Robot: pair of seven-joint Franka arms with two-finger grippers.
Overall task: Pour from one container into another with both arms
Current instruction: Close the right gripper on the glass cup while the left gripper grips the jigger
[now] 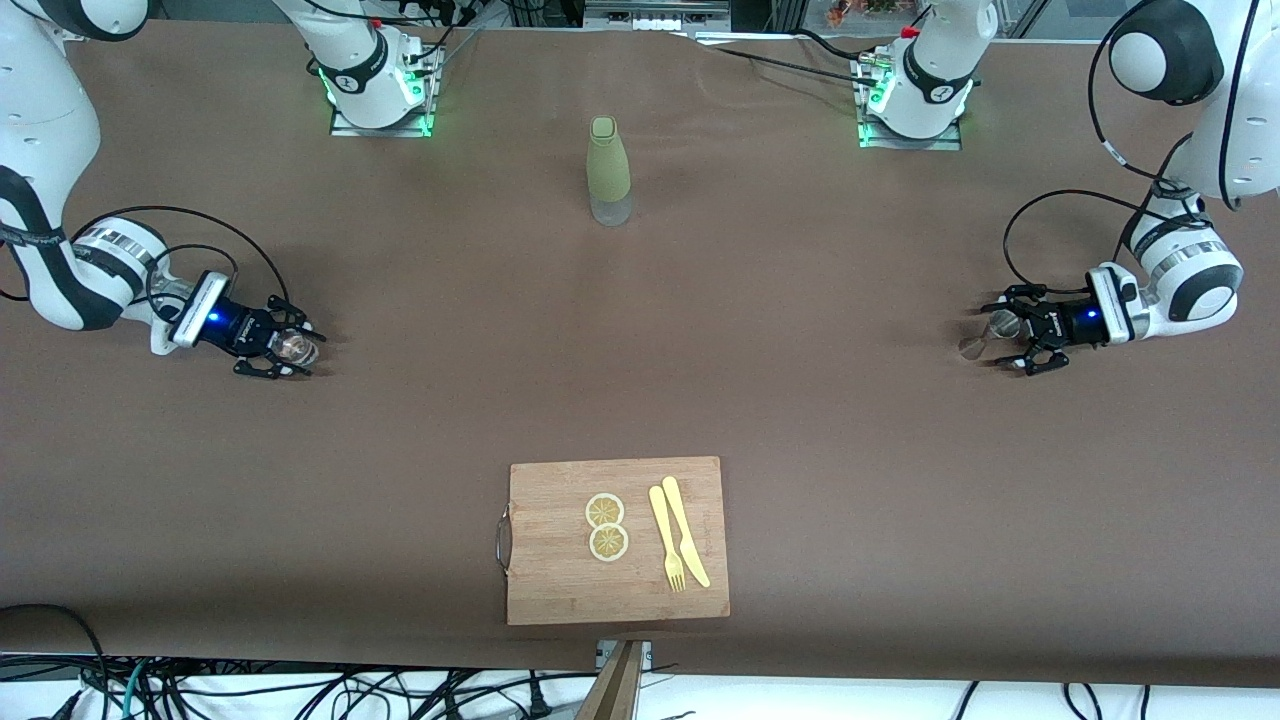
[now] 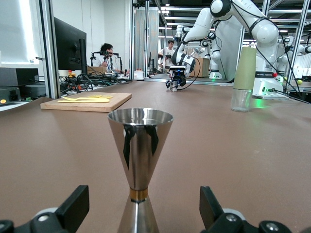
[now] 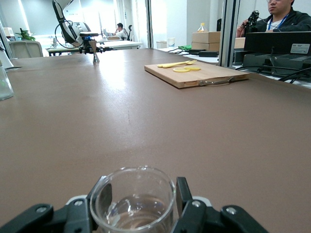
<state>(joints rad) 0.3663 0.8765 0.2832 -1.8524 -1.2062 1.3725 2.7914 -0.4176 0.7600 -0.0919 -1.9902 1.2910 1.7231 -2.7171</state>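
The right claw point(image 1: 283, 347) sits low at the right arm's end of the brown bench point(image 1: 800, 400), its fingers point(image 3: 183, 194) closed in against a small clear glass point(image 1: 296, 347). In the right wrist view the glass point(image 3: 133, 199) stands upright between the black fingers and holds a shallow layer of clear liquid.

At the left arm's end of the bench, the left claw point(image 1: 1022, 335) is low over the surface around a metal jigger point(image 1: 985, 335) — a double cone of polished steel. In the left wrist view the jigger point(image 2: 139, 160) stands upright between the two fingers point(image 2: 73, 206), which are spread wide with open space on each side of the narrow waist; they do not touch it.

Between the two arm bases, a tall bottle point(image 1: 609, 170) with a pale green sleeve and a clear bottom stands upright, well apart from both claws.

Nearer to the front camera, a wooden cutting board point(image 1: 560, 580) with a metal handle lies flat. On it are two lemon slices point(image 1: 605, 526), touching one another, and beside them a yellow fork point(image 1: 666, 540) and a yellow knife point(image 1: 686, 530) lying close together.
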